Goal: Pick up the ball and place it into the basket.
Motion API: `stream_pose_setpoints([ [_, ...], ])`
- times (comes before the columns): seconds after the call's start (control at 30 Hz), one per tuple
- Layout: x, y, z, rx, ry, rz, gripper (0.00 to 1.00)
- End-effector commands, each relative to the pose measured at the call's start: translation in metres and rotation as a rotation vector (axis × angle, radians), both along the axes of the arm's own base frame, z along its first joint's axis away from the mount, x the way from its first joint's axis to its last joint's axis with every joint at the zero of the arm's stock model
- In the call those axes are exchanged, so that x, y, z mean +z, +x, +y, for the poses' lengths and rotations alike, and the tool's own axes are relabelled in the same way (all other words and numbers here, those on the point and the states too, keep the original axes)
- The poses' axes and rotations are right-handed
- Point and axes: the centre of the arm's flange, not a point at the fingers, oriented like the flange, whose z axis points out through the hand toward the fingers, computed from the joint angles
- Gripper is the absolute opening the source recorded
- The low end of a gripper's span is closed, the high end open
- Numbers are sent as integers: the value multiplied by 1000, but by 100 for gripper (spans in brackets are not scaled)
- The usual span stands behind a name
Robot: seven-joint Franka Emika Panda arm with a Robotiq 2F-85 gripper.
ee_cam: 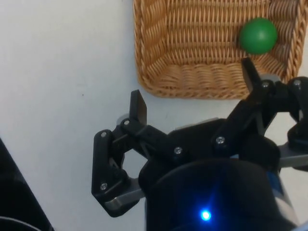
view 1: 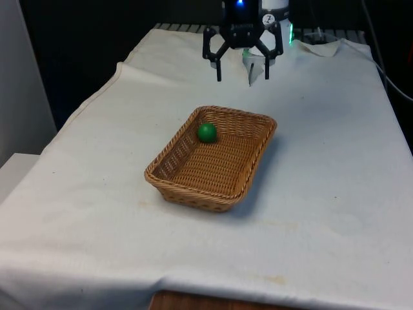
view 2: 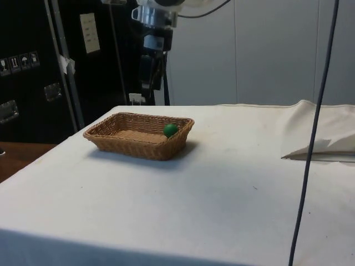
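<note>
My table lies under a white cloth, rumpled into folds at one side. Black curtains hang at the far end. From the side view I see dark cabinets and a pale wall.
</note>
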Motion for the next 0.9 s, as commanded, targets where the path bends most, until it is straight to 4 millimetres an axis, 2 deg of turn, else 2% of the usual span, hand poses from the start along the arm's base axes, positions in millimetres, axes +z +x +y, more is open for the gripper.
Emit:
stream_pose_setpoints([
  [0.0, 1, -4, -1, 6, -11, 6, 100],
  [0.47, 7, -26, 13, 71, 7, 6, 100],
  [0.87, 6, -34, 45, 116, 17, 21, 100],
])
